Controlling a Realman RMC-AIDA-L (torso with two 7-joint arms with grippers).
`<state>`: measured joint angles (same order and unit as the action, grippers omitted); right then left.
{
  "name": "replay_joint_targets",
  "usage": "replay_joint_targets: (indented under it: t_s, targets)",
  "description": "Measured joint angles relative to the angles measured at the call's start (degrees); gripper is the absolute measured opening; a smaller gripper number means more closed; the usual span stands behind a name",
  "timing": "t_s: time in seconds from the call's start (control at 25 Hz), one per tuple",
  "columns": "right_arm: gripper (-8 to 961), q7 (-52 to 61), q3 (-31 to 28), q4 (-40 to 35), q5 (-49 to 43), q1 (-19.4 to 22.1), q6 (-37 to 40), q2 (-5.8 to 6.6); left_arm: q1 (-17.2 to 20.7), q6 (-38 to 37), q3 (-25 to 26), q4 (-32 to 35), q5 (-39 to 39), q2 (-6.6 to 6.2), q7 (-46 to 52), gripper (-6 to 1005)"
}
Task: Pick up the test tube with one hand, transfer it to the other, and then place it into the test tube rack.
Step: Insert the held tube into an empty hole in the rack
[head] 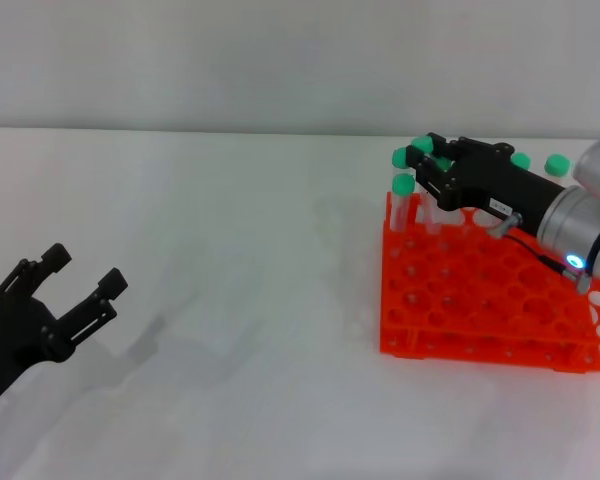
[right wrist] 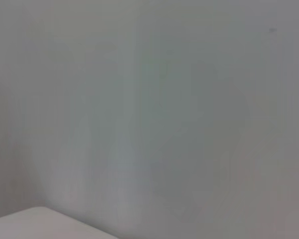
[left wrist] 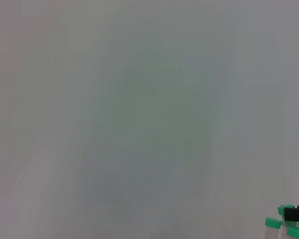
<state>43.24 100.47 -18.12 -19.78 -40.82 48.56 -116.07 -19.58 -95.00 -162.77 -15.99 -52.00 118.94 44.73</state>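
Over the far-left corner of the test tube rack (head: 485, 300), the right gripper (head: 430, 165) (blue wrist light) sits among the green-capped tubes, and a green cap shows right at its fingertips; I take that for the test tube (head: 442, 163), but its body is hidden behind the fingers, so whether the hand is pinching it or has let go, I cannot tell. Just below and left of those fingertips another capped tube (head: 404, 196) stands upright in a corner hole; two more caps (head: 538, 161) show behind the hand, along the rack's far edge. Judging from this, the handover is done and the step in hand is placement. The next move calls for the tube to be vertical over a free hole, a straight descent, then a release and lift clear without clipping the neighbouring caps. The left gripper (head: 75, 290) is well away, low at the near left, fingers spread and holding nothing. Only the head view shows the rack and both hands. The left wrist view is mostly blank surface, with a few green caps (left wrist: 273, 222) and a dark fingertip in one corner. The right wrist view shows only a blank wall and a pale edge; no tube, no rack.
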Motion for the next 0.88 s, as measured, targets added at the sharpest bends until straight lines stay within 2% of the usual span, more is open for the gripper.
replay_joint_targets:
  t_s: [0.36, 0.88]
  targets:
    - [299, -0.08, -0.24, -1.82, -0.19, 2.49, 0.99, 0.41, -0.61, 0.00, 0.00, 0.00, -0.01, 0.00, 0.00, 893]
    - [294, -0.09, 1.60, -1.92, -0.35, 1.14, 0.40, 0.41, -0.73, 0.02, 0.01, 0.00, 0.06, 0.24, 0.10, 893]
